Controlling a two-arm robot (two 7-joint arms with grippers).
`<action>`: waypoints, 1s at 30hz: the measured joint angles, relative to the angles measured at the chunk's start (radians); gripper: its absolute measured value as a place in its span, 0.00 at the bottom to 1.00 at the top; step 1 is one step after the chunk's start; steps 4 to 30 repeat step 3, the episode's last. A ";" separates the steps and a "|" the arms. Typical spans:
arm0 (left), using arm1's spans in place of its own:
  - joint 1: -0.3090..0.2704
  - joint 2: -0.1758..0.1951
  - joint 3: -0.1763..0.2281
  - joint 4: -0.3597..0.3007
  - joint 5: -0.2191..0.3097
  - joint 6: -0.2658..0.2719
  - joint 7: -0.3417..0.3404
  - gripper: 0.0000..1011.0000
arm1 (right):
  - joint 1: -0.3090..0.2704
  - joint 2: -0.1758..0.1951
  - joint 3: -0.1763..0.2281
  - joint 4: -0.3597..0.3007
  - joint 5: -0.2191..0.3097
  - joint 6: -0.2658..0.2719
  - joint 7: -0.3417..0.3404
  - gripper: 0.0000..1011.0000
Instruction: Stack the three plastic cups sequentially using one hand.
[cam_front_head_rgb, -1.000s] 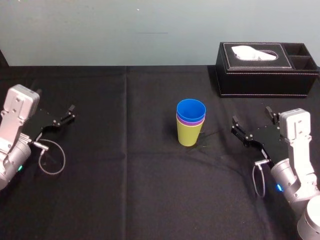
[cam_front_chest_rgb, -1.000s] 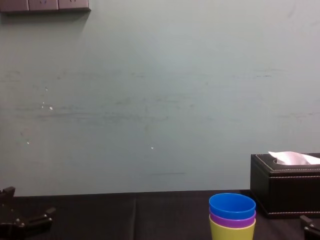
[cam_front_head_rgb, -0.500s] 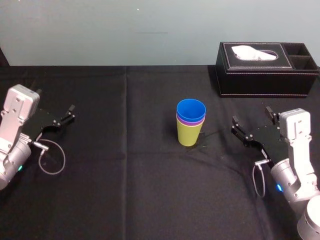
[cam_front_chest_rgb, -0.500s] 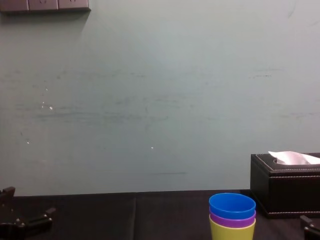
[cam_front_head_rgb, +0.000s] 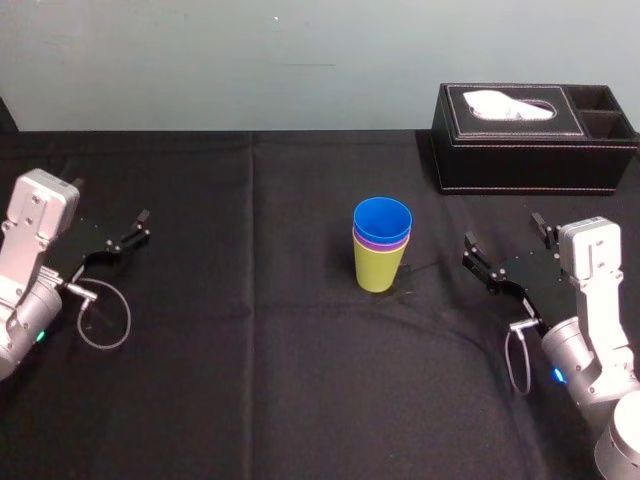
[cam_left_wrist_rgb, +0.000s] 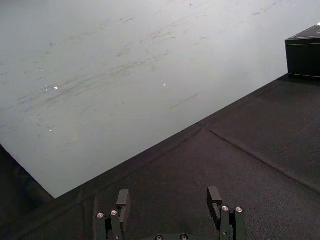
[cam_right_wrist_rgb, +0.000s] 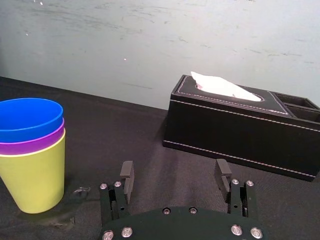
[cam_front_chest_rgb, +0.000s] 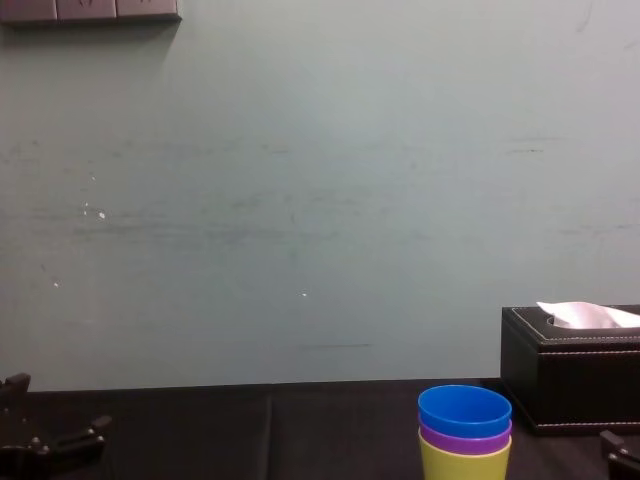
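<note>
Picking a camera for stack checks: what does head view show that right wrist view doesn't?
Head view adds: the left gripper, open, at the left of the table, and a look down into the blue cup. Right wrist view adds: the stack's side profile, with the purple cup a thin band above the yellow-green cup. Shared: three cups nested upright, the black tissue box, and the right gripper, open, apart from the stack.
</note>
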 joint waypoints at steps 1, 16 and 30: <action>0.000 0.000 0.000 0.000 0.000 0.000 0.000 1.00 | 0.000 0.000 0.000 0.000 0.000 0.000 0.000 0.99; 0.000 0.000 0.000 0.000 0.000 0.000 0.000 1.00 | 0.000 0.000 0.000 0.000 0.000 0.000 0.000 0.99; 0.000 0.000 0.000 0.000 0.000 0.000 0.000 1.00 | 0.000 0.000 0.000 0.000 0.000 0.000 0.000 0.99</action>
